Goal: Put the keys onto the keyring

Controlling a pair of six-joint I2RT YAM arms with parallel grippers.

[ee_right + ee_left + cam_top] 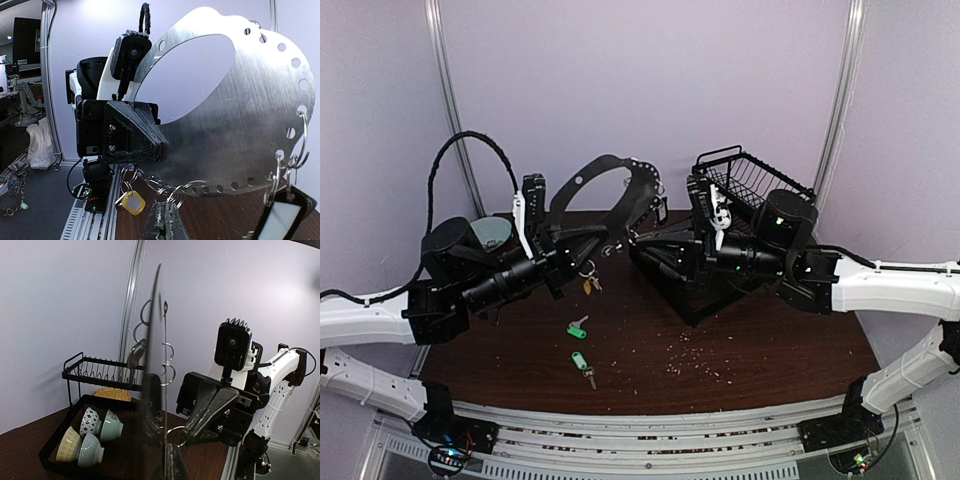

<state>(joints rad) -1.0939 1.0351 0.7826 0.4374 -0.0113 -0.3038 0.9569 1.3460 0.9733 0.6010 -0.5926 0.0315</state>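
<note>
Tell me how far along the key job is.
Done: a yellow-tagged key hangs from the big perforated silver metal ring. In hand: the left hand clamps that ring; the right hand is shut at a small split ring on its edge. Left: two green-tagged keys lie on the brown table.

Keyring is standing on edge above the mid-rear desk, between the two arms. One key is hanging under its left end. Two more keys are lying in front, one behind the other. Dish rack is sitting right-rear, with bowls resting in its lower tray.
</note>
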